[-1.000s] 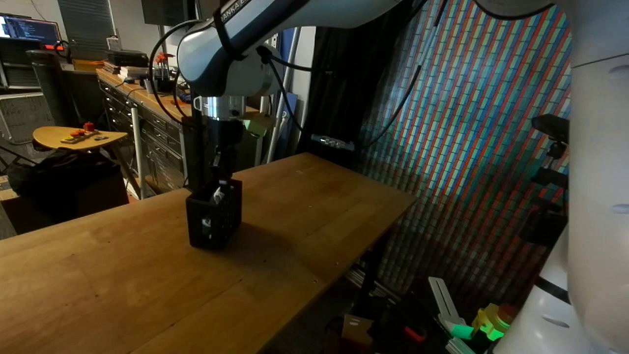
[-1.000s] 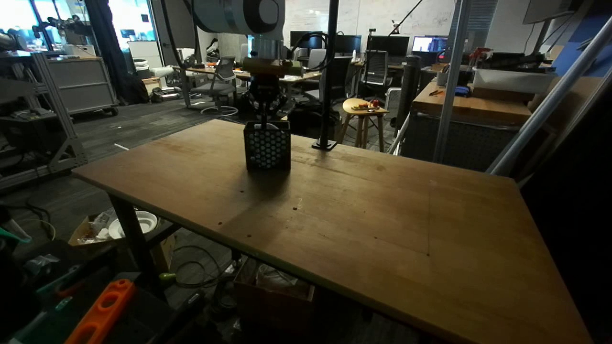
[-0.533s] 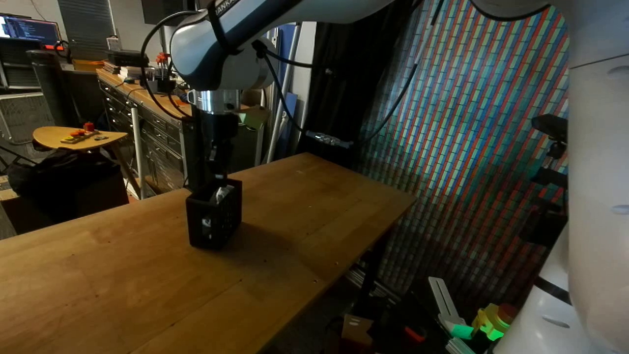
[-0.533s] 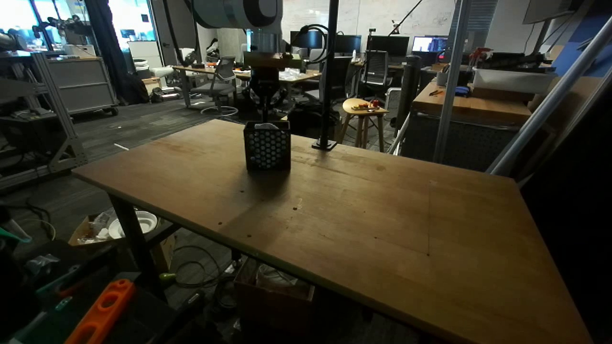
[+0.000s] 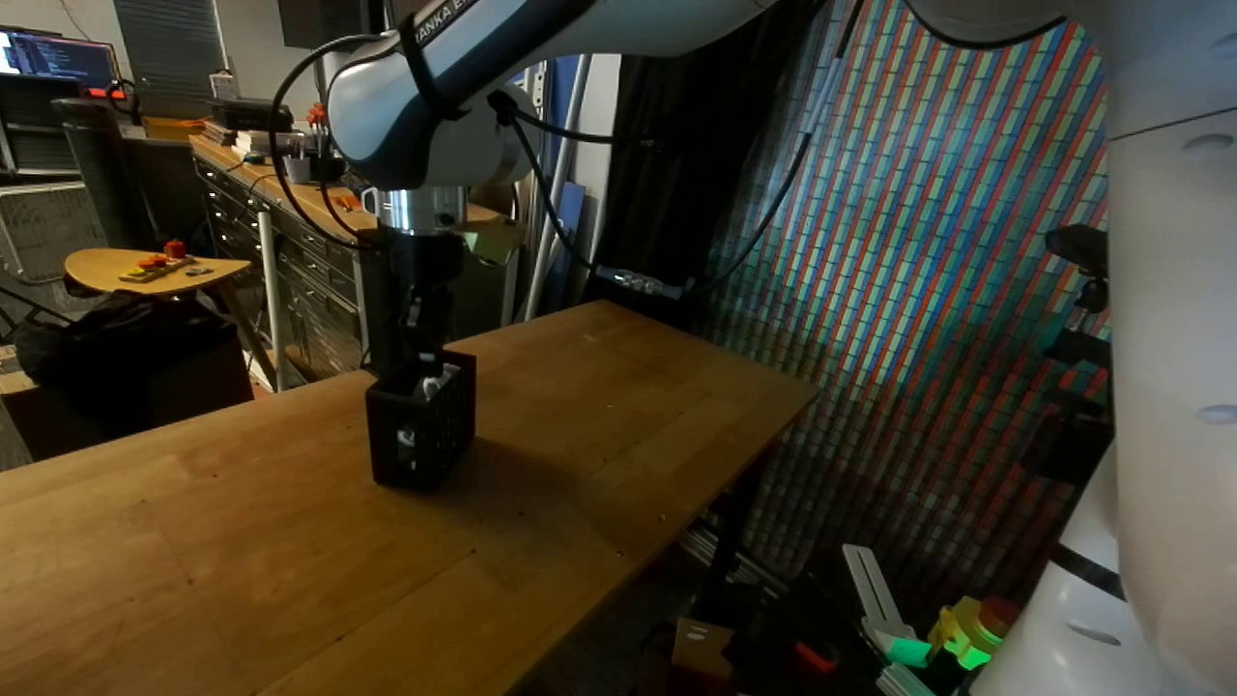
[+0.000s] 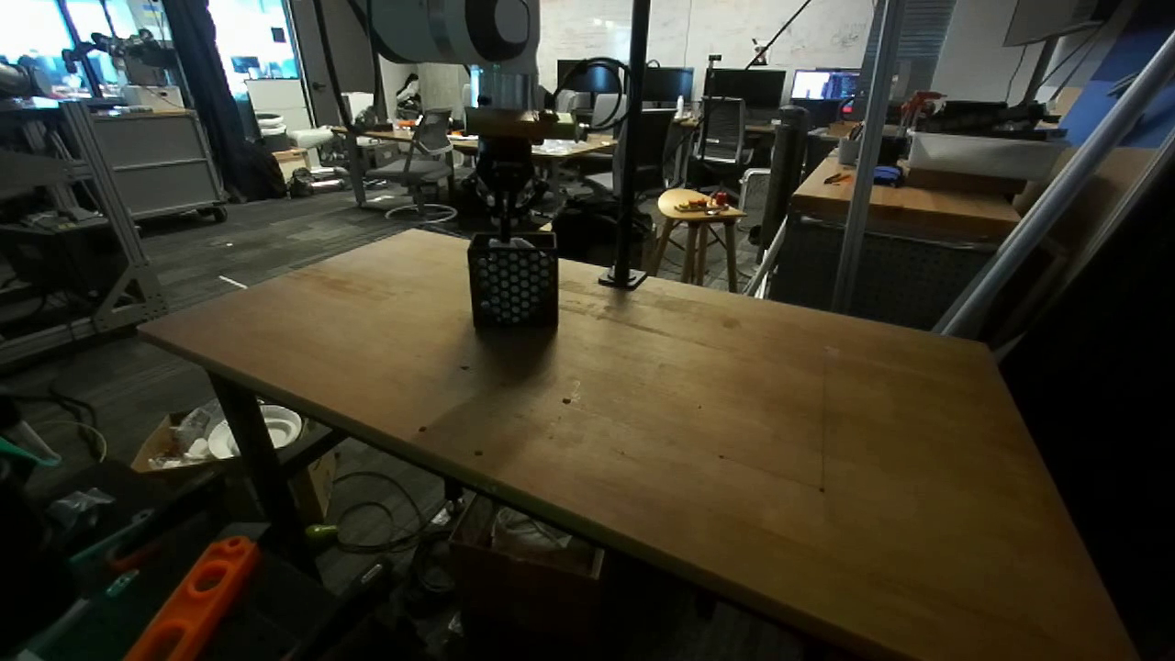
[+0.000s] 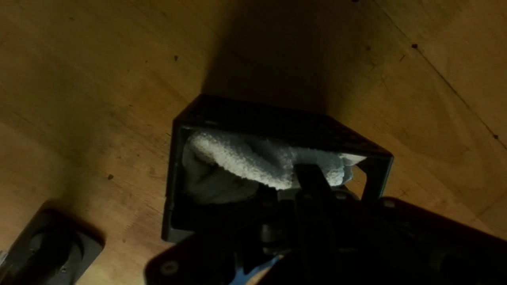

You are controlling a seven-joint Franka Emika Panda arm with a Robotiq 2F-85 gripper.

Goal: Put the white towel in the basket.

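A black basket with honeycomb holes stands upright on the wooden table; it shows in both exterior views point(image 5: 388, 445) point(image 6: 551, 285) and in the wrist view point(image 7: 273, 118). The white towel point(image 7: 237, 156) lies bunched inside it, and its top shows near the rim in both exterior views point(image 5: 432, 387) point(image 6: 520, 243). My gripper point(image 7: 305, 171) points down over the basket opening, its fingertips at about rim height in both exterior views point(image 5: 428, 360) point(image 6: 505, 231). Its fingers look closed together with no towel visibly between them. Whether the tips touch the towel cannot be told.
A black post on a base plate point(image 6: 624, 277) stands on the table close to the basket; its base also shows in the wrist view point(image 7: 59, 245). The wooden table point(image 5: 290, 561) extends around the basket. A small stool point(image 6: 698, 207) stands beyond the table.
My gripper rises out of the basket, then comes down again a little, shifted slightly to the left in both exterior views. The towel stays in the basket, and the basket has not moved.
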